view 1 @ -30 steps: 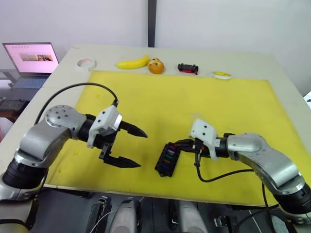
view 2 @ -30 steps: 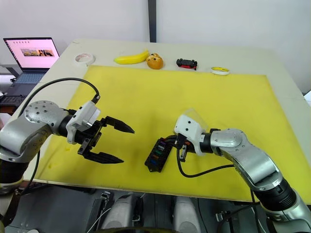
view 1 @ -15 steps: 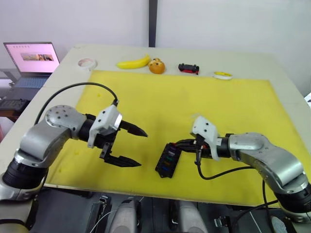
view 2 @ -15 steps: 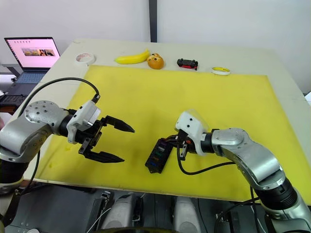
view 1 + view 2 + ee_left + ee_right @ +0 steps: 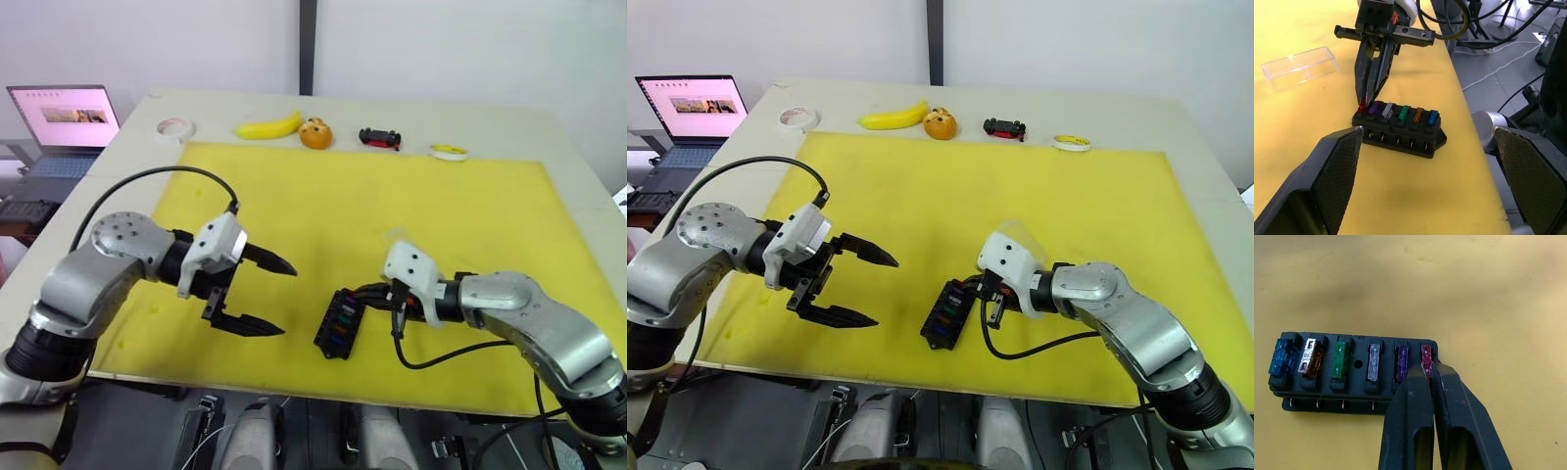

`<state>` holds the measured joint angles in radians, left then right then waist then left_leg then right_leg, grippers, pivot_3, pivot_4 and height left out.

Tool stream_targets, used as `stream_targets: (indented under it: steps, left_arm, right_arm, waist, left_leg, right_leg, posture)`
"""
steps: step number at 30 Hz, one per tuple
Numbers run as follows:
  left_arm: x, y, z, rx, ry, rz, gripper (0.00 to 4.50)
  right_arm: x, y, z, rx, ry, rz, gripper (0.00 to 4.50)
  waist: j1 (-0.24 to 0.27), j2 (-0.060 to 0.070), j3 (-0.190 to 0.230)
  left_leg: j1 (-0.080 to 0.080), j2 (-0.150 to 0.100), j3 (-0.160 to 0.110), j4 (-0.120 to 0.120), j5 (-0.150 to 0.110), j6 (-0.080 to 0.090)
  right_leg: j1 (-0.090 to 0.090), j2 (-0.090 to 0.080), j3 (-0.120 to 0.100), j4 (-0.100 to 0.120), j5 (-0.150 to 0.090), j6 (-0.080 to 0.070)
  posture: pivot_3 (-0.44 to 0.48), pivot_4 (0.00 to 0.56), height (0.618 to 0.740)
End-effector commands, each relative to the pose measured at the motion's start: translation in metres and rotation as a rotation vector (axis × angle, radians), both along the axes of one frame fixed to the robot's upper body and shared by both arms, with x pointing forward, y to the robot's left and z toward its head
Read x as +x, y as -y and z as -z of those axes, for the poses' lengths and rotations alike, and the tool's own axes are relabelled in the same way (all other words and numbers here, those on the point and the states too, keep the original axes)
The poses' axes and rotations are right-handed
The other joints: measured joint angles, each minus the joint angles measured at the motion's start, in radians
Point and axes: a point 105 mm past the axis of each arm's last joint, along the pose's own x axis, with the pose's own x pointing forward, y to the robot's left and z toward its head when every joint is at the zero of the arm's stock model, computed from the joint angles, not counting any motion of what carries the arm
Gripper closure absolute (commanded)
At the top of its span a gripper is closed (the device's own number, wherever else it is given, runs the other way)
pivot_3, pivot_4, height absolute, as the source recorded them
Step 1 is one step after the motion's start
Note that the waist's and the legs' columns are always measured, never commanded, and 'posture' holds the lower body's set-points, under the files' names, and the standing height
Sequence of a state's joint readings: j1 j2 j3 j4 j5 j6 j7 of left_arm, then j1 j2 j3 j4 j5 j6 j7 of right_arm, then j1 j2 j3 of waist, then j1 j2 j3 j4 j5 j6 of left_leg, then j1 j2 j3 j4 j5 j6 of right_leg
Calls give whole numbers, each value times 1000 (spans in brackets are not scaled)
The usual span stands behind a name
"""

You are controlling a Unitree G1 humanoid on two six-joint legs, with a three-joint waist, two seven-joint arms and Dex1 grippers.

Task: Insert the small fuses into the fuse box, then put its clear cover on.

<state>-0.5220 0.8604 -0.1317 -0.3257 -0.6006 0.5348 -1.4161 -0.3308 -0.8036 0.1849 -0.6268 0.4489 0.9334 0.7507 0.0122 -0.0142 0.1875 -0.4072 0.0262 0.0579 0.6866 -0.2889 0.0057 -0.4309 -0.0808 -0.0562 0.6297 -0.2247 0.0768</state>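
Fuse box point(image 5: 1352, 367): small black block lying on the yellow mat point(image 5: 392, 206), near the mat's front edge, between the two arms. Stiff moulded plastic, judged light enough to slide if pushed sideways.
Small fuses point(image 5: 1339, 360): six seated in one row; blue, amber, green, grey, purple, red. Tiny, hard and smooth; each is judged best taken by the flat faces of its coloured head and pressed straight down.
Red fuse point(image 5: 1426, 355): end slot of the row, at the right gripper's tips.
Right gripper point(image 5: 1431, 374): fingers together, tips pinched on the head of the red fuse. Judged to be seating this last fuse.
Clear cover point(image 5: 1299, 66): transparent shallow lid, lying on the mat just beyond the right gripper, apart from the fuse box. Thin and slick, judged liable to flex or crack under a hard squeeze; take it by the two long side walls.
Left gripper point(image 5: 263, 296): fingers spread wide apart, holding nothing, hanging above the mat well to the left of the fuse box.
Step in hand: insertion judged nearly complete; cover not yet fitted.
Risk: the box may tip or shift under pressing, since nothing braces it.
Counter point(image 5: 509, 122): along the far edge, a banana point(image 5: 267, 126), a small orange toy point(image 5: 314, 134), a toy car point(image 5: 379, 138), and tape rolls point(image 5: 174, 128).
Laptop point(image 5: 65, 122): open, off the counter's left end.
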Motion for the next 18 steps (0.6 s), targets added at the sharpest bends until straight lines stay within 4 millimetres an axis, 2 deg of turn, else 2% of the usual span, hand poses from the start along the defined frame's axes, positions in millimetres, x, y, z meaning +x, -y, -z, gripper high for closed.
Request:
stream_targets:
  steps: [1, 7, 18]
  left_arm:
    - [-4, 4, -7, -5, 48, 31, 15]
    - [-4, 4, -7, -6, 45, 30, 15]
    - [-4, 4, -7, -4, 45, 27, 15]
  right_arm:
    - [-6, -5, -3, 21, -5, -33, 4500]
    - [-4, -6, -12, 32, 16, -37, 4500]
    - [-5, -8, -12, 33, 15, -46, 4500]
  waist:
    - [0, 0, 0]
    - [0, 0, 0]
    - [0, 0, 0]
  left_leg:
    - [0, 0, 0, 0, 0, 0]
    - [0, 0, 0, 0, 0, 0]
    - [0, 0, 0, 0, 0, 0]
  right_leg:
    - [0, 0, 0, 0, 0, 0]
    - [0, 0, 0, 0, 0, 0]
    - [0, 0, 0, 0, 0, 0]
  posture:
    - [0, 150, 737]
    - [0, 150, 737]
    - [0, 150, 737]
